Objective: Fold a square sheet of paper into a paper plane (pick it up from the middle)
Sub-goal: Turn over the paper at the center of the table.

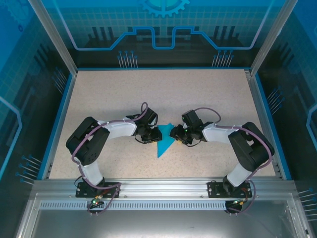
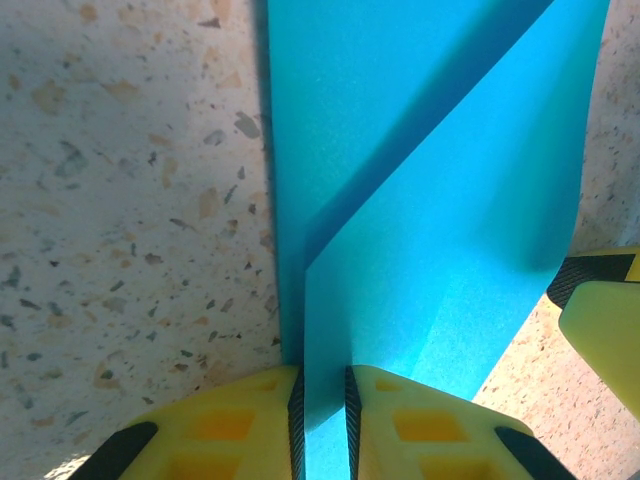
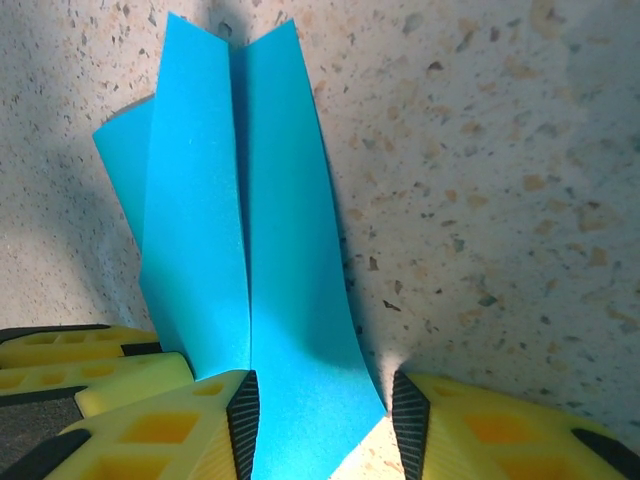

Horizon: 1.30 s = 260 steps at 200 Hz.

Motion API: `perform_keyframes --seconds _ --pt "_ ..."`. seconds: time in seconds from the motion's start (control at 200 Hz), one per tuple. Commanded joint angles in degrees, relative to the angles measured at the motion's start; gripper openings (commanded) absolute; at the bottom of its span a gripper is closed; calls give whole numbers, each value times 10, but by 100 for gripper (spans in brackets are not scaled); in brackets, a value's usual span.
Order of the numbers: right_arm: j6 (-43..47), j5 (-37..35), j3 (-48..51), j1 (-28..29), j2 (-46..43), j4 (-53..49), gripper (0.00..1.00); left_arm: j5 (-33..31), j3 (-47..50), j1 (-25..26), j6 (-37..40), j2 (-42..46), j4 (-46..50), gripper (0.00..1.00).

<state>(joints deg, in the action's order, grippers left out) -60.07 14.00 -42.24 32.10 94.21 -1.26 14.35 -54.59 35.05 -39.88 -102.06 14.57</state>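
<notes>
The square sheet of paper (image 1: 163, 144) is teal-blue and lies folded into a pointed shape on the speckled table between both arms, its tip toward the near edge. My left gripper (image 1: 150, 134) is at the paper's left side. In the left wrist view its jaws (image 2: 323, 400) stand a narrow gap apart with a creased flap of the paper (image 2: 430, 200) running between the pads. My right gripper (image 1: 177, 135) is at the paper's right side. In the right wrist view it (image 3: 322, 410) is part open over a corner of the paper (image 3: 280, 280), which shows a valley crease.
The speckled table (image 1: 208, 94) has a blue raised border (image 1: 58, 119) and blue panelled walls round it. A metal rail (image 1: 163, 186) with both arm bases runs along the near edge. Each wrist view catches the other gripper's yellow finger (image 2: 605, 320) (image 3: 100, 385) close by.
</notes>
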Motion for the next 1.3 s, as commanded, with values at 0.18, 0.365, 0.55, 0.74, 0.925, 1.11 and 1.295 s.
perform_keyframes --seconds 0.18,0.365,0.55,0.74,0.925,1.11,1.295 --pt "-9 42 -6 4 16 54 43 -6 4 7 10 -18 20 21" --pt "-7 46 -4 0 13 65 45 -3 6 6 8 -13 16 20" --pt "-28 78 25 -4 15 143 48 26 18 -4 -18 -8 -23 19" --pt "-36 74 42 -1 11 164 50 46 41 -25 -44 -1 -57 19" --pt "-25 78 28 7 38 187 44 56 54 -29 -56 7 -75 19" --pt "-10 76 16 9 55 196 35 51 54 -29 -57 20 -72 20" --pt "19 79 2 14 78 208 28 50 58 -29 -59 25 -75 20"
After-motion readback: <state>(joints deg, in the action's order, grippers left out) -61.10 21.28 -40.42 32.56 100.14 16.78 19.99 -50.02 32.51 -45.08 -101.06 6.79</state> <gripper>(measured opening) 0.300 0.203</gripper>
